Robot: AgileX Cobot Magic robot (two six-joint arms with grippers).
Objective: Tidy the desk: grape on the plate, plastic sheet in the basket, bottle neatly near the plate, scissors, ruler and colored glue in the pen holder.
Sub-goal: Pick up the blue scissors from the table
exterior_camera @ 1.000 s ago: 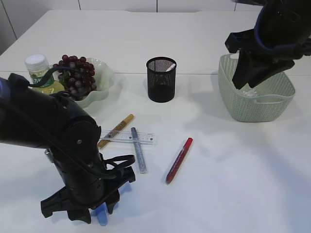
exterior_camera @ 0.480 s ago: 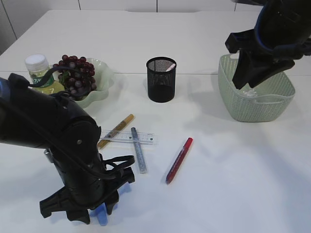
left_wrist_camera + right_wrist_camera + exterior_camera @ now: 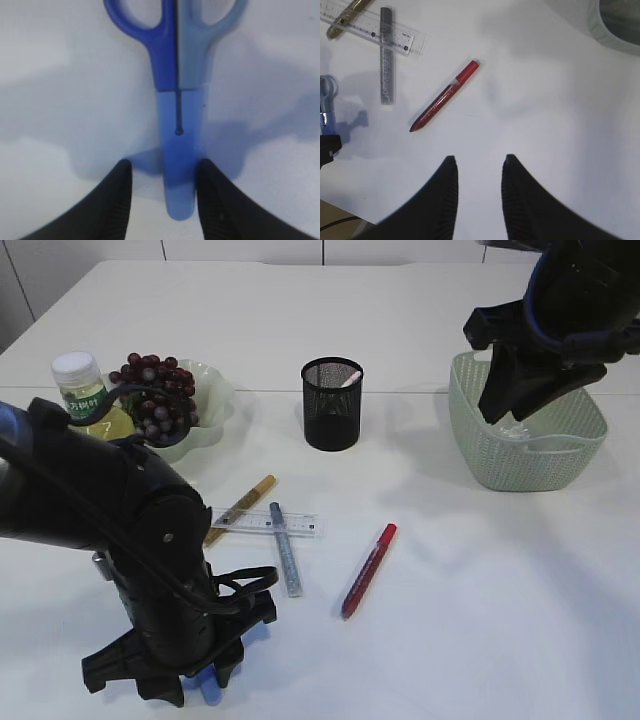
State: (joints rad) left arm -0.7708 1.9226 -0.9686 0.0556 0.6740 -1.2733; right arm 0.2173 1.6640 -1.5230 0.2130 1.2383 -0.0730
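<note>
Blue scissors (image 3: 177, 125) lie flat on the table, handles pointing away from me. My left gripper (image 3: 164, 162) is open low over them. Its fingers straddle the blue blade cover, with a gap on the left side. In the exterior view the left gripper (image 3: 175, 670) hides all but a blue tip of the scissors (image 3: 208, 687). The clear ruler (image 3: 265, 523), a silver glue pen (image 3: 285, 550), a gold one (image 3: 240, 508) and a red one (image 3: 368, 570) lie mid-table. My right gripper (image 3: 510, 405) hangs open and empty over the basket (image 3: 530, 455). Grapes (image 3: 155, 390) sit on the plate (image 3: 215, 390), beside the bottle (image 3: 82, 385).
The black mesh pen holder (image 3: 332, 405) stands behind the pens with a pale stick in it. Something clear shows inside the basket. In the right wrist view the open right gripper (image 3: 477, 160) looks down on the red pen (image 3: 442, 97) and the ruler (image 3: 370, 30).
My left arm has shifted slightly over the scissors, and more of the bottle now shows behind it. The right arm has not moved.
</note>
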